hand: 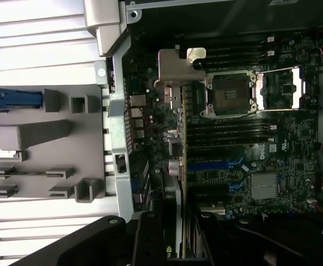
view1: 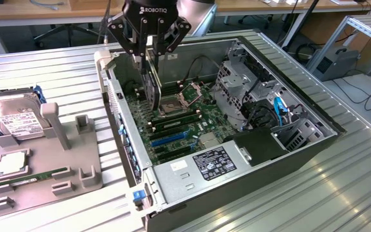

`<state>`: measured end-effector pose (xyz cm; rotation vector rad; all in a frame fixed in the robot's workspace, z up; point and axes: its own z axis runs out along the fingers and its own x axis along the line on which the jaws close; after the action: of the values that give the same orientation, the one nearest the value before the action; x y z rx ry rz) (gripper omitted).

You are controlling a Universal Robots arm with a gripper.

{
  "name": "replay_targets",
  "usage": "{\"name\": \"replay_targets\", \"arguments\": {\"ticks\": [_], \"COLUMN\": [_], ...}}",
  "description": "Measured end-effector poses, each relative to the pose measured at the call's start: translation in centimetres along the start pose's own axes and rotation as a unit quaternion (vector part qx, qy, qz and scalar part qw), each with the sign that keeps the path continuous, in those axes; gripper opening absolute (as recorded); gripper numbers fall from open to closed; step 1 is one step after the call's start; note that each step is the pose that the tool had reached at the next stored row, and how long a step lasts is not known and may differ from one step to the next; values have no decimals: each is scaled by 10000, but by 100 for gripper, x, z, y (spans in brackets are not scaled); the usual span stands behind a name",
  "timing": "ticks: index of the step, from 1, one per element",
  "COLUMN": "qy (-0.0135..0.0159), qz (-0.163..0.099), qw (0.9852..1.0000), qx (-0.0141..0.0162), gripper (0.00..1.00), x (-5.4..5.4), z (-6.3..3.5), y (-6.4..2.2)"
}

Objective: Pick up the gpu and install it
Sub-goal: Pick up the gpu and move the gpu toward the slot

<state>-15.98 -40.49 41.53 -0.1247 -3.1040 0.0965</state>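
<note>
My jaws are closed on the gpu [view1: 150, 83], one finger pressing on each flat face near its upper edge. The card hangs on edge below me, upright, inside the open computer case [view1: 256, 189], which lies on its side on the slatted metal tabletop [view1: 44, 67]. The card's lower end reaches close to the motherboard [view1: 202, 126], just beside the CPU socket [view1: 172, 107]. I cannot tell whether it touches the board.

In the wrist view I see the gpu [hand: 175, 102] edge-on as a thin dark line, and its silver end bracket [hand: 173, 69] sits between the case's rear wall [hand: 117, 105] and the CPU socket [hand: 231, 94]. The blue expansion slot [hand: 214, 165] lies bare on the board, and in the exterior view that blue slot [view1: 170, 138] is nearer the camera than the card, with the memory slots [view1: 172, 123] between them.

Toward the exterior view's right, the case holds a metal drive cage [view1: 237, 79] and a blue cable [view1: 279, 108]. A labelled silver plate [view1: 202, 166] sits at the near end.

At the exterior view's left, well apart from the case, a grey holder [view1: 66, 166] rests on the tabletop. It carries a hard drive [view1: 15, 121] leaning at its far end, a processor chip [view1: 11, 165] lying flat, and a green memory stick [view1: 40, 174] lying near its front.
</note>
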Motion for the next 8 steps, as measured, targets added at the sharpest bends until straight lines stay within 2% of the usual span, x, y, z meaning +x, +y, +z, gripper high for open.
{"name": "replay_targets", "arguments": {"ticks": [8], "qy": [0], "qz": [0], "qw": [10000], "qx": [1], "gripper": [27], "x": [-98], "z": [25], "y": [10]}}
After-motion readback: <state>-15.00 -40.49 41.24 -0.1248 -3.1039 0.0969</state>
